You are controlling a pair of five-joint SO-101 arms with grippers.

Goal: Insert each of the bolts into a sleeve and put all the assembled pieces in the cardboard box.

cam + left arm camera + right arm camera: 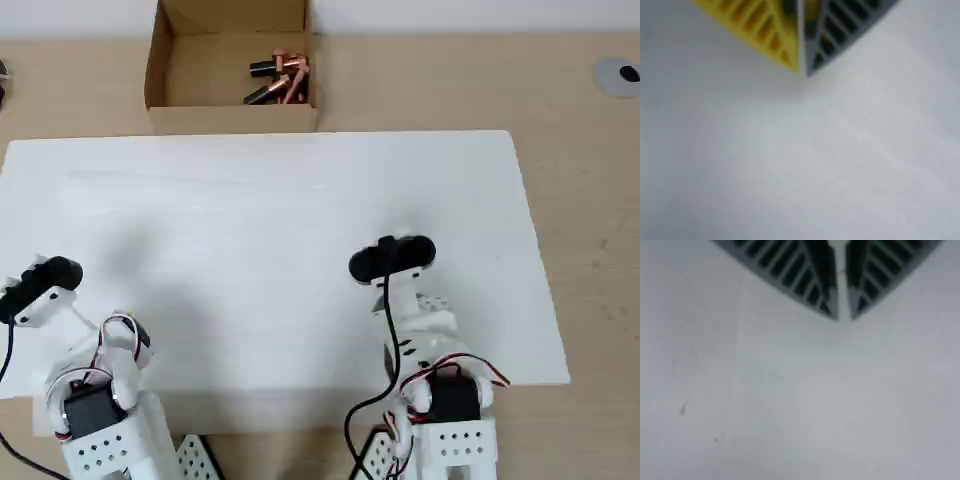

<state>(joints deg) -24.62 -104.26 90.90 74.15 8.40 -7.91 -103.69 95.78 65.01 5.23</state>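
From above, the cardboard box [156,70] sits at the far edge of the desk [590,200], left of centre. The assembled pieces [281,78] (copper and black, in a loose heap) lie in its right half. A white sheet [260,250] covers the desk's middle, and the left arm [95,395] and right arm [425,345] stand at its near edge, well apart. In the left wrist view the left gripper [801,70], one finger yellow and one grey, is closed on nothing over the sheet. In the right wrist view the right gripper [842,316] is likewise pinched together and empty, over the sheet.
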